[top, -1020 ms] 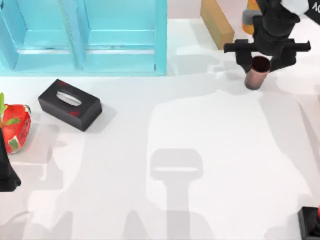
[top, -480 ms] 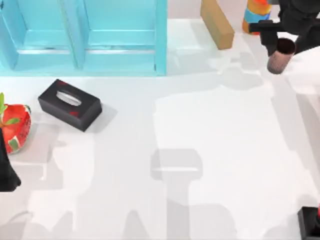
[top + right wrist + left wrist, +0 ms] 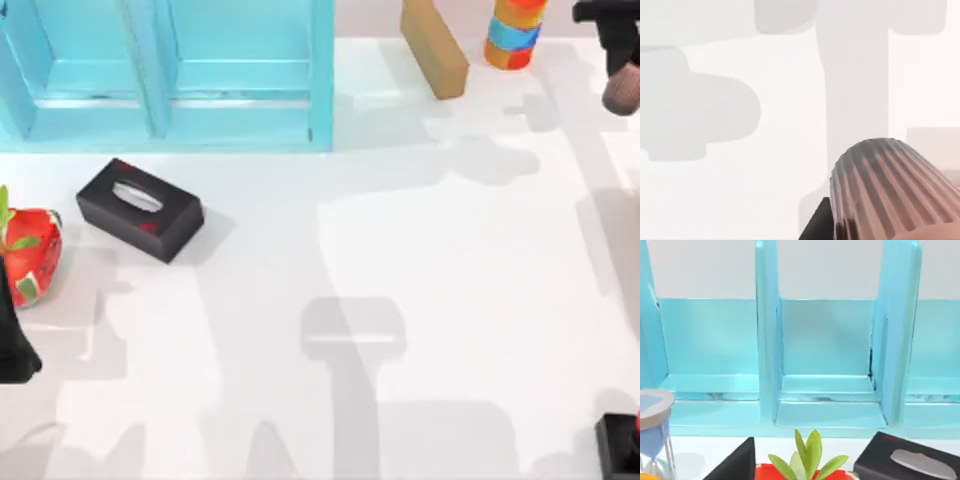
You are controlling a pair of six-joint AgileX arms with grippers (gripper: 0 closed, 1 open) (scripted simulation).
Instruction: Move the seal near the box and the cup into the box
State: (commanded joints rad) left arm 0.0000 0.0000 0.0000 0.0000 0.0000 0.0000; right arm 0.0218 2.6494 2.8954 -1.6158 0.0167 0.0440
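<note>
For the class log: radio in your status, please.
Right claw at the table's far right edge, shut on the cup. Left arm parked at left. Seal at near right corner. Blue box far left.

Cup [image 3: 621, 94] aloft far right; seal [image 3: 634, 428] btm-right corner.

There was one cup [image 3: 622, 93], one seal [image 3: 622, 444], one black tissue box [image 3: 140, 209], one blue shelf box [image 3: 165, 75], one striped cylinder [image 3: 514, 32], and one wooden block [image 3: 434, 46].
</note>
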